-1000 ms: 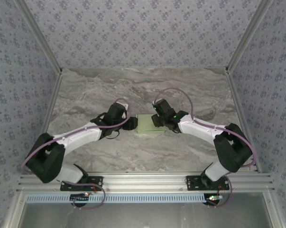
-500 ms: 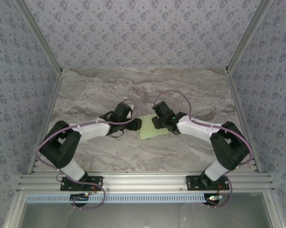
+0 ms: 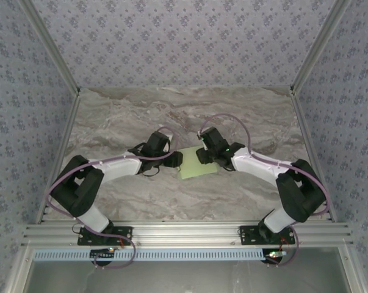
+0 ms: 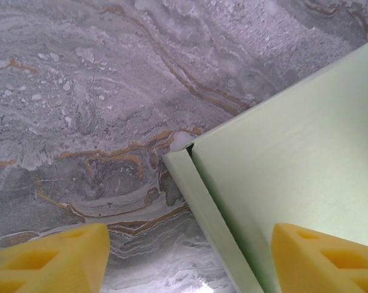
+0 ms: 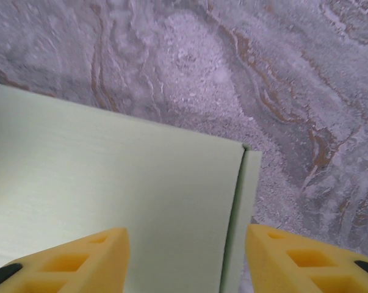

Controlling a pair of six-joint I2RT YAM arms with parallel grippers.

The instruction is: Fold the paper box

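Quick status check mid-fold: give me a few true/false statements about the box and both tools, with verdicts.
1. The paper box lies on the marble table between the left tool and the right tool. True.
2. The left tool is shut on the box. False: it is open, with one finger over bare table and the other over the card.
3. The right tool is open, and a narrow side strip of the box runs between its fingers. True.
4. The box is dark red. False: it is pale green.
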